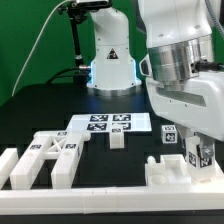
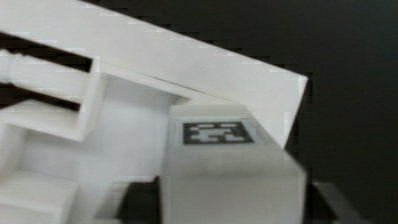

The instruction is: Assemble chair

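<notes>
Gripper (image 1: 197, 150) clamped on tagged white bar (image 2: 222, 178). Slatted frame (image 1: 45, 158) and small cube (image 1: 117, 140) lie well apart on worktop (image 1: 40, 110).

On the bench (image 1: 40, 110) the marker board (image 1: 110, 123) lies near the middle, in front of the arm's base (image 1: 110, 60). A small cube (image 1: 117, 140) sits just before the board, on its near side. Toward the exterior view's left a ladder-like frame (image 1: 50, 157) lies flat, with the rail (image 1: 10, 168) beside it at the near edge. At the exterior view's right the claw (image 1: 186, 152) hangs over a low slab (image 1: 165, 172), with a bar (image 2: 222, 185) clamped upright in it.
</notes>
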`<state>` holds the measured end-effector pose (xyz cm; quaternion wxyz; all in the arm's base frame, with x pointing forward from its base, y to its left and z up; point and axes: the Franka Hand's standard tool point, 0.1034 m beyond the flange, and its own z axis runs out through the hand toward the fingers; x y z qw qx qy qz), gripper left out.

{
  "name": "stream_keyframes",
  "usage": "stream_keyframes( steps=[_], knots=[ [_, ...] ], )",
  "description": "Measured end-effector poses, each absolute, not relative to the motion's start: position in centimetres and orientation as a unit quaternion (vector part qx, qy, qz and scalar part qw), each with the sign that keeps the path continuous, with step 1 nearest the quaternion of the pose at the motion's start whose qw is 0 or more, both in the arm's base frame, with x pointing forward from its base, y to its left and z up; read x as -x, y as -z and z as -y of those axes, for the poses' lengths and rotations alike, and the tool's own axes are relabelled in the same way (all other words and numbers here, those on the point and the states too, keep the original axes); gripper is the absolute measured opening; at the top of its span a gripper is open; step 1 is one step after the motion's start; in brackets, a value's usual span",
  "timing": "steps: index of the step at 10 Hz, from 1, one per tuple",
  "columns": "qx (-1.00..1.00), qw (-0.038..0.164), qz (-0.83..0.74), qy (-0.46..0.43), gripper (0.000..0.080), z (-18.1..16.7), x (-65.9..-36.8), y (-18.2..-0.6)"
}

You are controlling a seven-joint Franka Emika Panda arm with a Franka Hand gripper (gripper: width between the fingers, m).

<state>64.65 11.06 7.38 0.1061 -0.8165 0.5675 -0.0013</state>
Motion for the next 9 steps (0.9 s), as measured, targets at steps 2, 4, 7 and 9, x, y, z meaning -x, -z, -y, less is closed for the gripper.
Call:
stream_keyframes(
  steps=[2,4,7,9],
  knots=[
    [0.882,0.100,-0.459,0.016,0.0525,-11.6,-64.6,-7.4],
    [0.944,0.091,-0.315,0.024,0.0642,-12.5,-64.2,-7.1],
    [0.975,0.083,-0.202,0.034,0.0648,-12.5,-64.1,-7.0],
    [0.996,0.059,-0.046,0.046,0.0649,-12.3,-64.5,-7.1]
  ],
)
